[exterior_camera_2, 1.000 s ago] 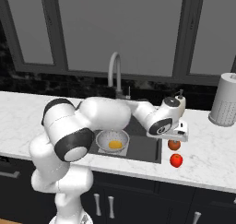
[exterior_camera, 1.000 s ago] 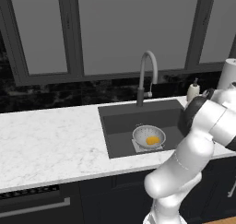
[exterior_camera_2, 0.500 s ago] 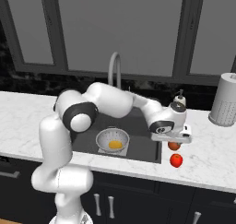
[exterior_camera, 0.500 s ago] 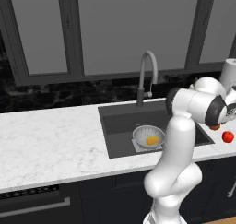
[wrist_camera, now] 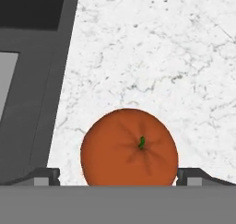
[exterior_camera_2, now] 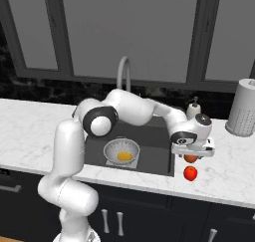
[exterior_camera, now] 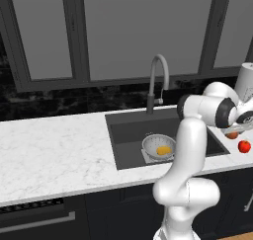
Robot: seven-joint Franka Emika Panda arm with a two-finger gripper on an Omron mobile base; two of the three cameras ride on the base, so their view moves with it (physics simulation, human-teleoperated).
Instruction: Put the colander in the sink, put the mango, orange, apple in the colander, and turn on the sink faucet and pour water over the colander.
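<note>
The silver colander (exterior_camera: 159, 146) (exterior_camera_2: 121, 151) sits in the dark sink (exterior_camera: 133, 135) (exterior_camera_2: 154, 136) with the yellow mango (exterior_camera: 163, 149) (exterior_camera_2: 124, 156) inside it. Right of the basin, the orange (exterior_camera_2: 191, 159) (exterior_camera: 231, 135) (wrist_camera: 129, 147) lies on the marble counter. My gripper (exterior_camera_2: 192, 153) (wrist_camera: 120, 176) hangs just over it, open, one fingertip (wrist_camera: 46, 174) on each side of the fruit. The red apple (exterior_camera_2: 190, 173) (exterior_camera: 244, 146) rests nearer the counter's front edge, close to the orange. The faucet (exterior_camera: 158, 76) (exterior_camera_2: 123, 71) stands behind the basin, and no water runs from it.
A white soap bottle (exterior_camera_2: 193, 108) and a pale perforated canister (exterior_camera_2: 243, 114) stand at the back right of the counter. The sink's rim (wrist_camera: 50, 108) runs just left of the orange. Dark windows back the counter.
The arm has come down a little over the orange. The jaws stayed open, and the orange has shifted slightly to the right; the other fruits and colander have not moved.
</note>
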